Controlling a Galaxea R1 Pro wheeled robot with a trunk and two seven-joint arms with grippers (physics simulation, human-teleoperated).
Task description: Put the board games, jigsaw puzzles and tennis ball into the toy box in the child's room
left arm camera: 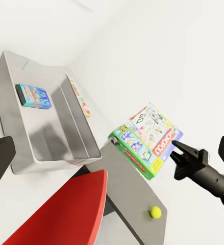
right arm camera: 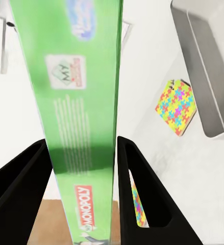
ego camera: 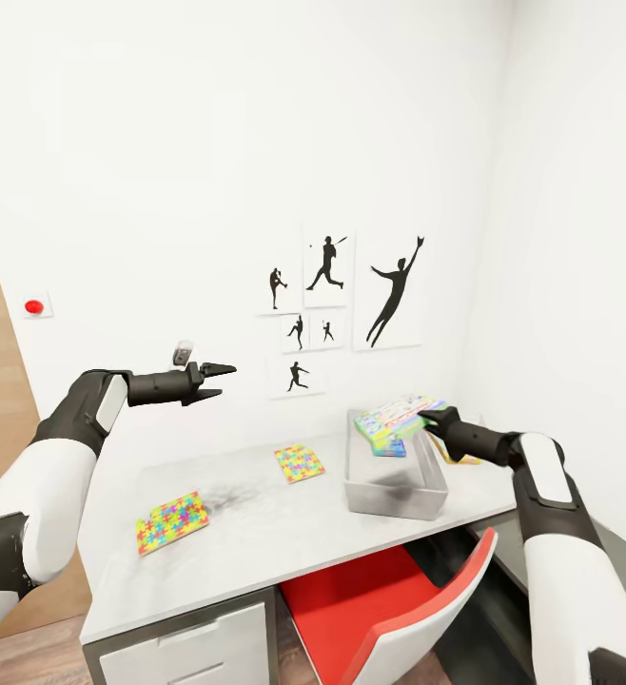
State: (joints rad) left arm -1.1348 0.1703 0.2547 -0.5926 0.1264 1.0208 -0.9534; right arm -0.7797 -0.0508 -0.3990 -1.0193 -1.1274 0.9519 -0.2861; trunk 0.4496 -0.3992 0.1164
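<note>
**Game box held over the bin**

The white worktop [ego camera: 256, 552] carries the grey bin [ego camera: 396, 485], with a blue game box [left arm camera: 33, 95] lying inside it. Two puzzle mats [ego camera: 171, 520] [ego camera: 300, 463] lie flat, well apart. The right hand [ego camera: 434, 420] grips a white-green game box [ego camera: 399, 415] above the bin. The left hand [ego camera: 208, 381] hangs open and empty. A tennis ball [left arm camera: 155, 212] sits near the worktop's edge.

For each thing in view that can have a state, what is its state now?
Right gripper: shut on the Monopoly box.
Left gripper: open, empty, raised above the table.
Monopoly box: held in the air above the toy box.
Toy box: lidless, holds the blue game box.
Jigsaw puzzles: flat on the table.
Tennis ball: resting on the table.
</note>
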